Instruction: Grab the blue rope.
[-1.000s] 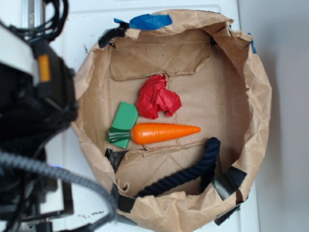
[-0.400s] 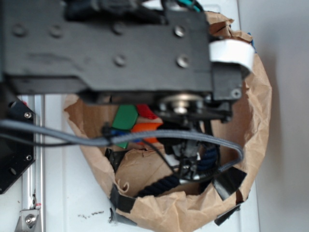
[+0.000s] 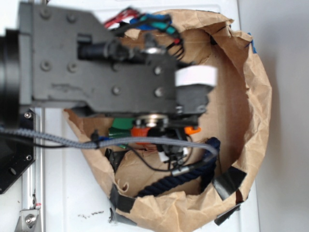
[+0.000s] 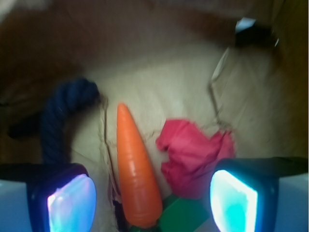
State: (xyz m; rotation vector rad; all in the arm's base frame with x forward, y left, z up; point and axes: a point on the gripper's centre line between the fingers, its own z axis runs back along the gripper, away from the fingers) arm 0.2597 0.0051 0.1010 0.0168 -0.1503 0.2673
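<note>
Navy twisted soft rope (image 4: 60,116) is lying near the smooth orange plastic carrot (image 4: 135,169), while the pincer (image 4: 152,198) is hanging wide, straddling that carrot. Closing now is risking the wrong grab.

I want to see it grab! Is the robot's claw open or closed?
Open. In the wrist view the gripper has its two pads far apart, with the carrot between them and the blue rope untouched.

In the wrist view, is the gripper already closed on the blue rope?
No. The gripper is open, its pads wide apart, with the carrot between them and the blue rope lying free to the left.
</note>
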